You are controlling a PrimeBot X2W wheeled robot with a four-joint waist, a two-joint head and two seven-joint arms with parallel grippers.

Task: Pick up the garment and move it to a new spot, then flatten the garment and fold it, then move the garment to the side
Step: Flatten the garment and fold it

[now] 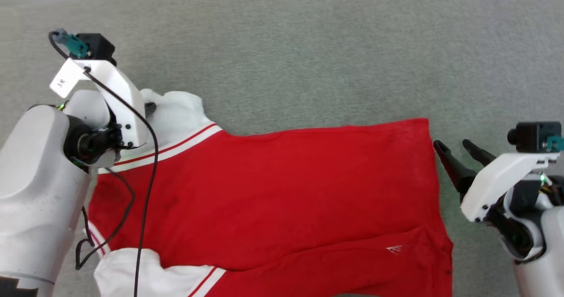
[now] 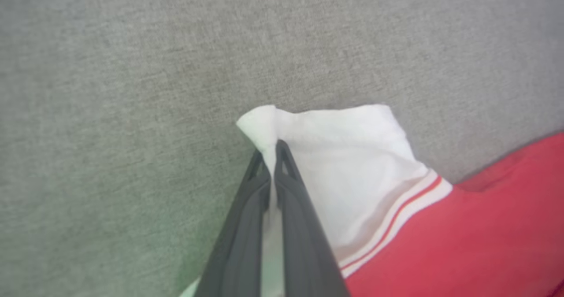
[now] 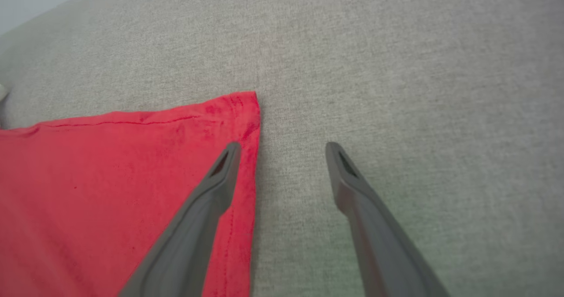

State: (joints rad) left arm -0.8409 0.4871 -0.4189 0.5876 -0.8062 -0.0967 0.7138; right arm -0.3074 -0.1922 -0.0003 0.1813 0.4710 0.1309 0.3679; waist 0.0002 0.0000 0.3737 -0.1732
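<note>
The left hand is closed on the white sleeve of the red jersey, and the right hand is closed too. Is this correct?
No: the right wrist view shows the right hand open. The left hand is closed on the white sleeve of the jersey.

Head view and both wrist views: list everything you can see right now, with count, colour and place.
garment: one, bright red with white panels and white-and-red trim stripes, spread flat across the middle and lower part of the head view.
surface: one, grey and woven-looking, under the garment and all around it.
cable: one, black, hanging from the left arm over the garment's left part.
left gripper: one, dark fingers, shut on a corner of the garment's upper white panel.
right gripper: one, dark fingers, open at the garment's far right corner, one finger over the red hem, the other over the surface.
</note>
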